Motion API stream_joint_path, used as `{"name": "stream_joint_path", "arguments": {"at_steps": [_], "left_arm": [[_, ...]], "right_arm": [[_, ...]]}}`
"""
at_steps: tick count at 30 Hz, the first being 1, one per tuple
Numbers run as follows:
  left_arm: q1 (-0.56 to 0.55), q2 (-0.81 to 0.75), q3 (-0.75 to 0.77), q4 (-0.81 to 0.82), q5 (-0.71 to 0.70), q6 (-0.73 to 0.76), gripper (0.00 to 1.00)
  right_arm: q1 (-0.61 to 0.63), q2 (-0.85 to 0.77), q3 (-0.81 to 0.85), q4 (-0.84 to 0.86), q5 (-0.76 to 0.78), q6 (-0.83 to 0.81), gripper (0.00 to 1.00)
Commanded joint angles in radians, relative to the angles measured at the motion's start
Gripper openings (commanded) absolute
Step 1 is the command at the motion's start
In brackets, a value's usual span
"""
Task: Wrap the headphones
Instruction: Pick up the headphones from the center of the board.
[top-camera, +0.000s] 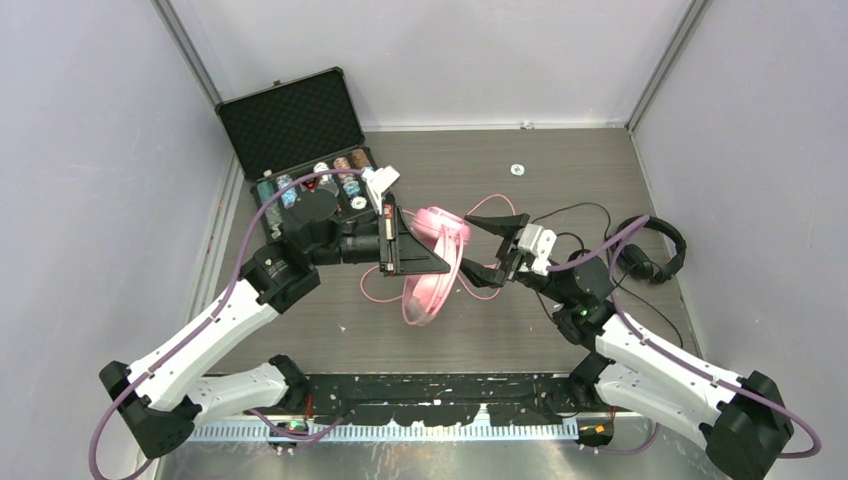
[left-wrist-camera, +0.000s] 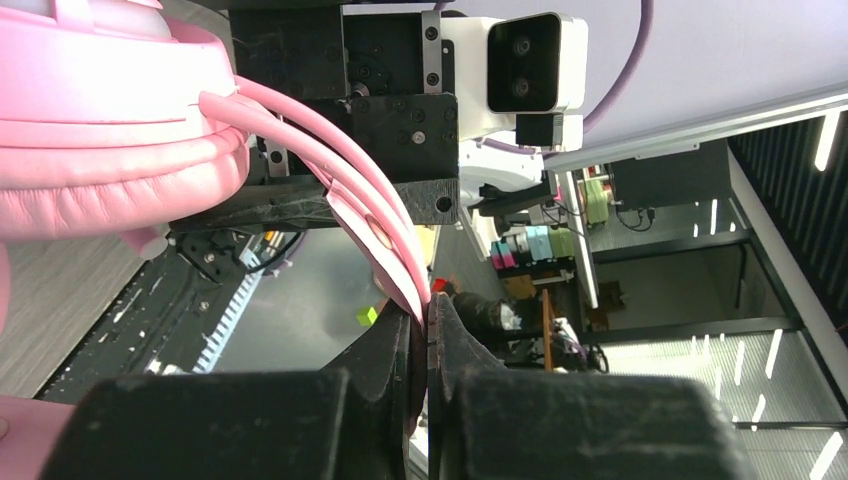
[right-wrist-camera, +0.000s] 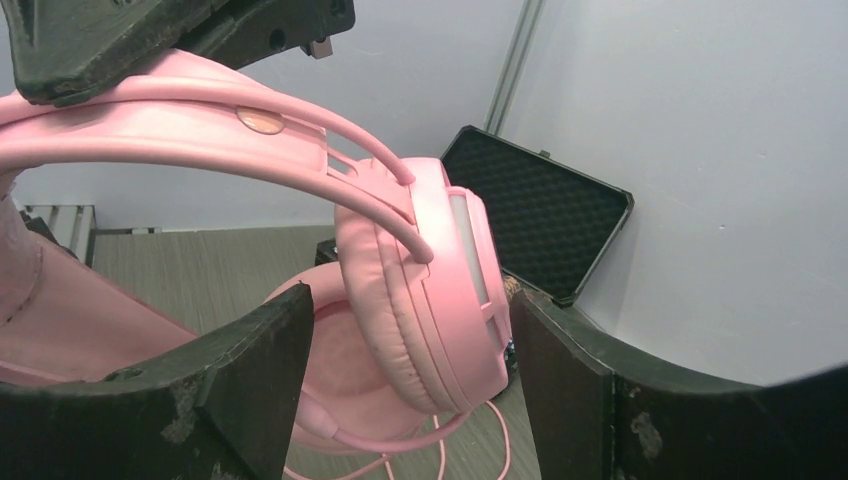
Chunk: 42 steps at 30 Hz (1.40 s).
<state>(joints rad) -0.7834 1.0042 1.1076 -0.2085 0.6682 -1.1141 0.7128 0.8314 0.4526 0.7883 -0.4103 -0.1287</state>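
Two headsets: black headset (top-camera: 655, 250) on the desk (top-camera: 560, 170), pink headset (top-camera: 432, 262) aloft, cups near-to-far. The left hand (left-wrist-camera: 426, 320) is clenched on its band; the right hand (top-camera: 472, 247) is released.

L arm (top-camera: 215, 330): upper link rises from base, elbow bent sharply, forearm runs inward. Wrist rolled, so L pincer (top-camera: 440, 262) lies on its side. Fingers (left-wrist-camera: 385, 360) pressed together, only a slit btw them, tips nipping the band of the pink headset (left-wrist-camera: 100, 130).

R arm (top-camera: 650, 360): lower link lies low, elbow bent, forearm angled inward toward L pincer. R pincer (top-camera: 487, 250) spread wide, one finger (right-wrist-camera: 250, 380) at each side of wrist view. Its mouth faces L pincer's tips, close beside them; contact btw the two can't be judged.
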Motion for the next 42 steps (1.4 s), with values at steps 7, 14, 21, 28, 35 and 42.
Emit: {"name": "stream_joint_path", "arguments": {"at_steps": [7,14,21,28,35,42], "left_arm": [[-0.002,-0.016,-0.025,0.197,0.058,-0.044,0.00],[-0.001,-0.016,-0.044,0.236,0.082,-0.074,0.00],[-0.001,-0.034,-0.044,0.199,0.060,-0.047,0.17],[0.011,-0.059,0.051,-0.115,-0.035,0.120,0.68],[0.016,-0.030,0.326,-0.596,-0.349,0.610,0.81],[0.015,0.069,0.479,-0.807,-0.608,0.946,0.81]], "right_arm": [[0.011,0.057,0.075,0.053,0.016,-0.040,0.75],[0.013,0.100,0.093,0.047,0.004,-0.035,0.65],[0.013,0.093,0.044,0.085,0.112,0.080,0.13],[0.013,-0.047,0.011,-0.212,0.356,0.392,0.00],[0.013,-0.105,0.226,-0.879,0.548,0.586,0.01],[0.013,0.071,0.440,-1.300,0.556,0.895,0.00]]}}
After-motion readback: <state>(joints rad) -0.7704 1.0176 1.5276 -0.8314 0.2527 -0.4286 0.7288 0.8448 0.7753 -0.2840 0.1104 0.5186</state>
